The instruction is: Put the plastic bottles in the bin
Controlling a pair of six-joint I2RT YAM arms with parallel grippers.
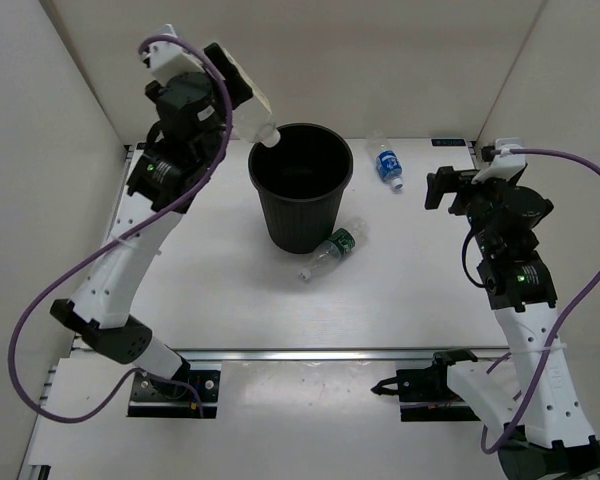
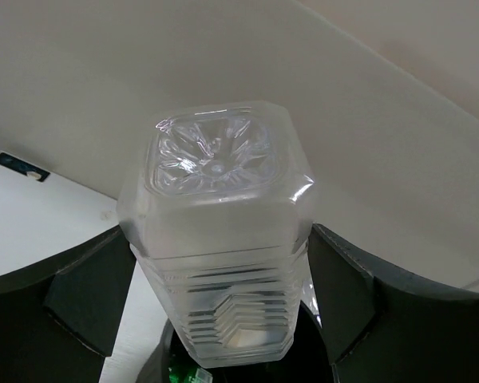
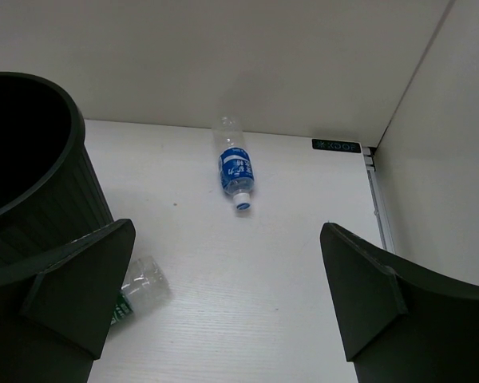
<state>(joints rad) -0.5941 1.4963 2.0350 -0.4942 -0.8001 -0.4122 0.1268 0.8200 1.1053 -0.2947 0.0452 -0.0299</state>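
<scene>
Bottle [image 2: 215, 239] sits between left jaws above bin [image 1: 300, 215].

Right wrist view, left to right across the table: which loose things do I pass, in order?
bin → green-labelled bottle → blue-labelled bottle

Nothing legible: the blue-labelled bottle [image 3: 237, 171] ahead of the right hand [image 3: 227, 227] bears white marks too small; likewise the dark tag [image 3: 336, 145] beyond.
</scene>
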